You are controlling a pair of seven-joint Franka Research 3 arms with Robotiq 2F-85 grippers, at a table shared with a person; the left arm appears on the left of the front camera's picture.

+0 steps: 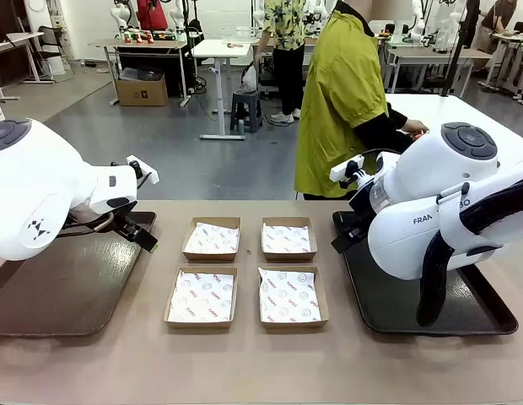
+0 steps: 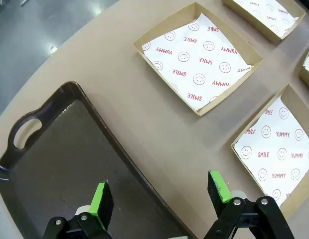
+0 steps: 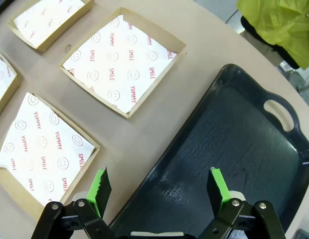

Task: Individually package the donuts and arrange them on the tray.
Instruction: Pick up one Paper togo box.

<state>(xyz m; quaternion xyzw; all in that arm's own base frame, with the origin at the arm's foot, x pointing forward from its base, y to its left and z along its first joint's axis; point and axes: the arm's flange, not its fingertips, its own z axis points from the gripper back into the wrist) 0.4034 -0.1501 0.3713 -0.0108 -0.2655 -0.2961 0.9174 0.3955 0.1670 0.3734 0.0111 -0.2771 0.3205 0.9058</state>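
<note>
Nothing is packed yet: four shallow brown cardboard boxes point(image 1: 212, 222) (paper-lined, all bare) sit mid-counter point(image 1: 245, 363), with the released left tool point(image 2: 159, 191) at nine o'clock and the released right tool point(image 3: 159, 184) at three, so the next move needs a donut.

Beige round-edged table point(image 1: 245, 363). Centre: 4 shallow brown cardboard boxes in 2x2 grid, none touching, each lined w/ white paper printed w/ red smileys, "SMILE", "YUMMY": far-left box point(image 1: 212, 239), far-right box point(image 1: 288, 239), near-left box point(image 1: 202, 297), near-right box point(image 1: 289, 296). Robot's left: dark brown plastic tray point(image 1: 67, 291) w/ handle cut-out. Right: black plastic tray point(image 1: 388, 308), same shape.
</note>
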